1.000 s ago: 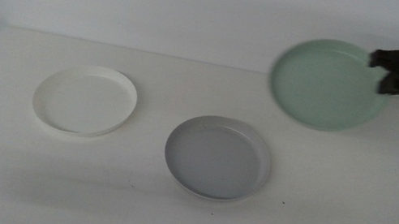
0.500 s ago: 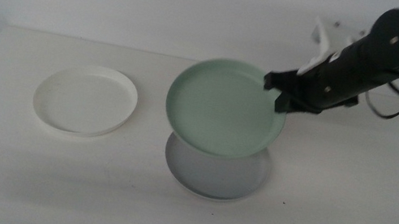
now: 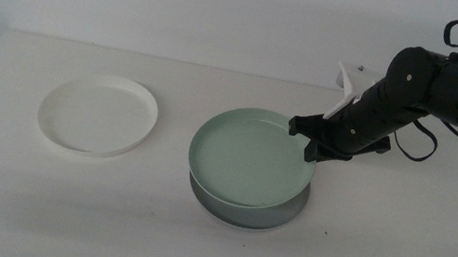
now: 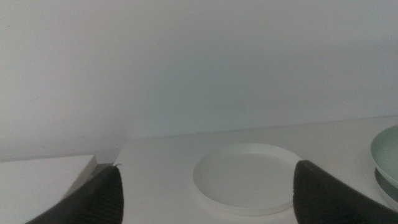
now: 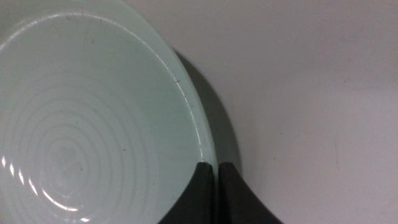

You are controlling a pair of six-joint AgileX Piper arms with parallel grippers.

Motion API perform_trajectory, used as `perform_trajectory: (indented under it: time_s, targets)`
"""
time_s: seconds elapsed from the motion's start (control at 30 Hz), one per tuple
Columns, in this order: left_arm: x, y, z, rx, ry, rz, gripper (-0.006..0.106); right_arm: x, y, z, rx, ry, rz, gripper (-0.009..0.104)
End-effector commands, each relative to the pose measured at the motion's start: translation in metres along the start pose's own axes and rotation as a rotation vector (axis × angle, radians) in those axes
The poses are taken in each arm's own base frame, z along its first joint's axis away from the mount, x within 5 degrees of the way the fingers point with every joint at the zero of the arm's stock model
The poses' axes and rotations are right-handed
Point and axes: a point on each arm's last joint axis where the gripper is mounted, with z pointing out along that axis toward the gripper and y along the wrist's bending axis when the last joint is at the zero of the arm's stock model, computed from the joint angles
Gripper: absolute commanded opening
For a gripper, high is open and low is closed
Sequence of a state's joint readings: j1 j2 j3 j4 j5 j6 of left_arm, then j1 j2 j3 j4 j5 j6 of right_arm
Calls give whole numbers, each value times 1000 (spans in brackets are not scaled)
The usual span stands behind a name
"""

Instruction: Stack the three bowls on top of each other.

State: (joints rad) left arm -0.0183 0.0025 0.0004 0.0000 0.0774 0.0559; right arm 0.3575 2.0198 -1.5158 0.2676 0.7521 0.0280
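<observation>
The mint green bowl [image 3: 249, 158] is held just above the grey bowl [image 3: 275, 216] near the table's middle, only the grey one's front rim showing beneath it. My right gripper [image 3: 310, 143] is shut on the green bowl's right rim [image 5: 208, 158], one jaw inside and one outside. In the right wrist view the green bowl [image 5: 87, 118] fills the left of the frame, with the grey bowl's edge [image 5: 224, 140] peeking out beside it. The white bowl [image 3: 98, 113] sits alone on the left, also seen in the left wrist view as white bowl [image 4: 249, 177]. My left gripper [image 4: 205, 199] waits open at the front left.
A white table [image 3: 398, 243] carries everything. The right arm [image 3: 435, 85] reaches in from the upper right with a loose cable. A white block edge [image 4: 43, 177] lies past the table's left side.
The right gripper carried the green bowl from high at the right, leftward and down to just above the grey bowl. The white bowl and left arm stayed still.
</observation>
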Motion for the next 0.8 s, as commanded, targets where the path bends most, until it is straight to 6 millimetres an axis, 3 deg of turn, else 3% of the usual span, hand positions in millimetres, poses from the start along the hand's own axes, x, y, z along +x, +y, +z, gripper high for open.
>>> perform_trajectory:
  time_s: [0.0, 0.3, 0.47, 0.53, 0.7, 0.77]
  targets:
    - [-2, 0, 0, 2, -19, -1, 94, 1, 0, 4, 4, 3, -2, -3]
    - [-2, 0, 0, 2, -17, -1, 94, 4, -2, 9, 16, 35, -12, 0]
    - [-2, 0, 0, 2, -17, -2, 94, 4, -2, 7, 16, 53, -42, 32]
    - [-2, 0, 0, 2, -17, -2, 94, 2, 1, -1, 11, 52, -63, 49]
    - [-2, 0, 0, 2, -17, -2, 94, -11, 14, -51, -14, -30, -184, 90]
    - [-2, 0, 0, 2, -17, -2, 94, -13, 22, -86, -24, -87, -294, 93]
